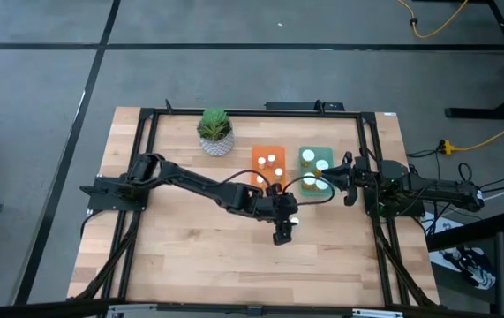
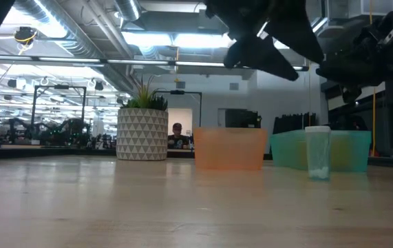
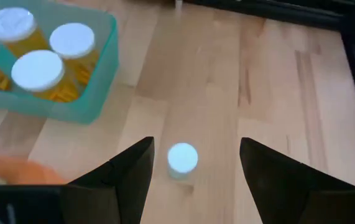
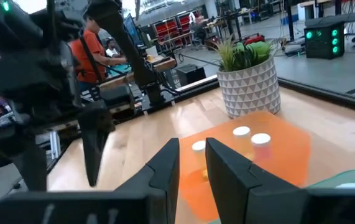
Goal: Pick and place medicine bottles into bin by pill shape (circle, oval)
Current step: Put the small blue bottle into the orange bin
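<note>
The left gripper [image 1: 284, 231] hung above the table [image 1: 190, 256] just past its centre, toward four o'clock, with its fingers [image 3: 124, 180] spread wide and nothing held. Between them, down on the wood, stood a lone medicine bottle [image 3: 181, 158], upright with its round white cap facing up; the fingers were apart from it on either side. In the low view the same bottle [image 2: 317, 152] stood in front of the teal bin [image 2: 347, 150], clear of its wall.

The teal bin [image 1: 315, 164] sat at about one o'clock from the table's centre, holding amber bottles with white caps; three [image 3: 40, 70] showed in the left wrist view. Just beside it at twelve o'clock was the orange bin [image 1: 268, 164], also holding white-capped bottles [image 4: 260, 140].

The right gripper [image 4: 193, 163] waited at the three o'clock edge by the teal bin, its fingers mostly closed. A potted plant [image 1: 215, 131] in a patterned white pot stood at eleven o'clock. A person [image 4: 93, 46] in an orange shirt sat beyond the table.
</note>
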Available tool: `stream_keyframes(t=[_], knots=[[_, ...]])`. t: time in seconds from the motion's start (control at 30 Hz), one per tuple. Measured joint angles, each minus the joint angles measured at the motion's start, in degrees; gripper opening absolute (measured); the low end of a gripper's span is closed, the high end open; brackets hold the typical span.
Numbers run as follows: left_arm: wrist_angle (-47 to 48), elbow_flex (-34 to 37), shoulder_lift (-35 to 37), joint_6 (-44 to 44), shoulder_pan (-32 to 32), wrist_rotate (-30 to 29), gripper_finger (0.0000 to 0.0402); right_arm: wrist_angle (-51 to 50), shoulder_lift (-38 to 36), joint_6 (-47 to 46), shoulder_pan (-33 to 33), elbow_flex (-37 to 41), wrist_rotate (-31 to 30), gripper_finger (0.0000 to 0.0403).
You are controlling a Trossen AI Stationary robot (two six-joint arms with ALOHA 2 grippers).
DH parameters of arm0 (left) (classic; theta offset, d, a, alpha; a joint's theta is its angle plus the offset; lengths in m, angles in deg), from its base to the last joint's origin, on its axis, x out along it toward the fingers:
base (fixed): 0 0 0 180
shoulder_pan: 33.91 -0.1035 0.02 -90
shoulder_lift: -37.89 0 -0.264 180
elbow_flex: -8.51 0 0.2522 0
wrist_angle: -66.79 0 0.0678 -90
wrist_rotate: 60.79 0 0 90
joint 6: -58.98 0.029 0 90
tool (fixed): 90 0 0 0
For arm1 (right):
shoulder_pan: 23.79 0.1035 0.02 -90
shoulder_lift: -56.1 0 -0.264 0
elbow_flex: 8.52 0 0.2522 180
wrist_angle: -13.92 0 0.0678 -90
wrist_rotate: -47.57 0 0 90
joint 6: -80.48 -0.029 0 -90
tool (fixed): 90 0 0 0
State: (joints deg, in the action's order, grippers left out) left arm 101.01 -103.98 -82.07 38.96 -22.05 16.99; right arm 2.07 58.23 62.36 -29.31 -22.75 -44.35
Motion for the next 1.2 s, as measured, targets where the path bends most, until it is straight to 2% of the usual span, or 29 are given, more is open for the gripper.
stream_keyframes(t=[0.23, 0.33, 0.43, 0.7, 1.03, 1.2], knots=[[-6.78, 4.33, -0.30, 5.24, 0.00, -0.32, 0.0231, -0.04, 0.00, -1.38, 0.00, 0.00, 0.07, 0.0081], [-10.23, 4.48, -1.86, 5.59, 0.00, -0.32, 0.0231, -0.05, 0.00, -1.34, 0.00, 0.00, 0.05, 0.0081], [-9.76, 3.32, -2.47, 6.84, 0.04, -0.30, 0.0231, -0.05, 0.00, -0.19, 0.00, 0.00, 0.04, 0.0080], [1.95, -8.17, -3.53, 9.74, -0.86, 1.40, 0.0231, 0.11, 0.00, 0.39, 0.00, 0.00, 0.03, 0.0080], [11.26, -25.01, -13.65, 11.67, -2.63, 5.44, 0.0230, -0.13, 0.11, 0.37, 0.00, -0.02, -0.02, 0.0081], [19.35, -28.27, -15.85, 11.59, -2.15, 5.43, 0.0230, -0.27, 0.11, 0.36, 0.00, -0.02, 0.10, 0.0081]])
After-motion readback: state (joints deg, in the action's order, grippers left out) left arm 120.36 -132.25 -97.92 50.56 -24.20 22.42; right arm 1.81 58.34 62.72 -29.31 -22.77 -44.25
